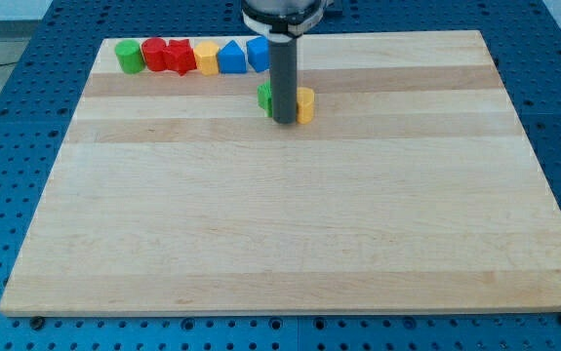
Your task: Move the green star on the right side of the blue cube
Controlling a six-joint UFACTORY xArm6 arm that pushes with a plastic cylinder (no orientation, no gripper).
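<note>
The green star (pixel 264 97) lies near the view's top centre, mostly hidden behind my rod; only its left edge shows. A yellow block (pixel 305 103) sits just right of the rod, shape unclear. My tip (pixel 285 121) rests on the board between them, at their lower edge. The blue cube (pixel 257 53) stands above and slightly left of the green star, at the right end of a row along the top edge.
The row at the view's top left holds a green cylinder (pixel 129 57), a red cylinder (pixel 154 53), a red star-like block (pixel 180 56), a yellow block (pixel 206 58) and a blue triangular block (pixel 230 58). The wooden board (pixel 290 224) lies on a blue perforated table.
</note>
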